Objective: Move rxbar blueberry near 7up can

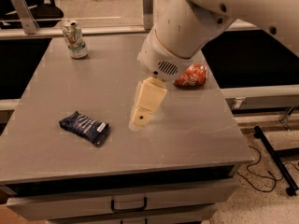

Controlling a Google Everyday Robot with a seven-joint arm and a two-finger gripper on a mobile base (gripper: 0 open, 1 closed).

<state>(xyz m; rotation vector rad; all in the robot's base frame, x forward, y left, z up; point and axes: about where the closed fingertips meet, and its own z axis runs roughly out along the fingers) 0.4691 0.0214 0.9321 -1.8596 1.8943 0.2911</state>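
The rxbar blueberry, a dark navy wrapper with pale lettering, lies flat at the front left of the grey table. The 7up can, silver-white with green and red markings, stands upright at the back left corner. My gripper, cream-coloured, hangs from the white arm over the table's middle, to the right of the rxbar and apart from it. It holds nothing that I can see.
An orange-red can lies on its side at the table's right, partly behind the arm. A drawer with a handle sits under the tabletop. Black cables and a stand base lie on the floor at right.
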